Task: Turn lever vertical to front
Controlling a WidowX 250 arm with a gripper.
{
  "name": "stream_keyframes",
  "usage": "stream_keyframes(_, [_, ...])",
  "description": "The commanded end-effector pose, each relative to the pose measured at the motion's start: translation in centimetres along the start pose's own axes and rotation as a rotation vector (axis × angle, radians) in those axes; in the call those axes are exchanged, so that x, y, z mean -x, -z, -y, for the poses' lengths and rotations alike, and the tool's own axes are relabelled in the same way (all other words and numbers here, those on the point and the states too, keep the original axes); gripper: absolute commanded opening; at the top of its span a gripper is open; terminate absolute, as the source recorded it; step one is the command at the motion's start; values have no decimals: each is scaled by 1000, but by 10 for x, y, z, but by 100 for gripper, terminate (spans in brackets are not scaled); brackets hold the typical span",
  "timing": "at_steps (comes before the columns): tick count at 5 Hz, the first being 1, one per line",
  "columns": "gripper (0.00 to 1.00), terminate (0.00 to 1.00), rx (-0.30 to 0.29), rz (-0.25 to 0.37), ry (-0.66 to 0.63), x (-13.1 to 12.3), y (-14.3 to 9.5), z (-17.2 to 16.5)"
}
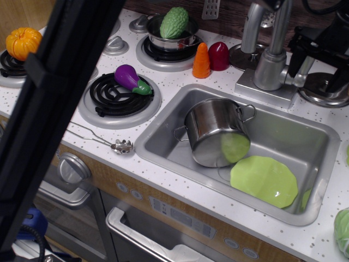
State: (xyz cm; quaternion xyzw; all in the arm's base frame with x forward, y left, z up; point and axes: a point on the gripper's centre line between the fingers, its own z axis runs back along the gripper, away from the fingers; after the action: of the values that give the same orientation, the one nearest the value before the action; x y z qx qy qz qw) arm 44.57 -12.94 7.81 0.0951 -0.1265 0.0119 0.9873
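The lever (303, 70) is a short silver-grey paddle on a stub jutting right from the faucet's cylindrical body (269, 69), behind the sink. The paddle stands nearly upright, leaning a little to the right. My black gripper (322, 65) hangs at the top right with its jaws apart. One dark finger (298, 50) is just left of the paddle and the other (342, 75) is well to its right. I cannot tell whether a finger touches the paddle.
The sink (163, 131) holds a tipped steel pot (215, 131) and a green plate (264, 180). The curved spout (252, 24) rises left of the faucet body. A carrot (201, 60), eggplant (132, 79) and a black arm link (49, 109) are at left.
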Motion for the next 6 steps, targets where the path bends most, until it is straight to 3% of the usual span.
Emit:
stream_keyframes(1, [100, 0, 39, 192, -20, -26, -44, -10])
stream_keyframes(5, [100, 0, 67, 244, 24, -46, -25, -31])
stream_keyframes(6, [0, 0, 74, 240, 10, -47, -20, -32])
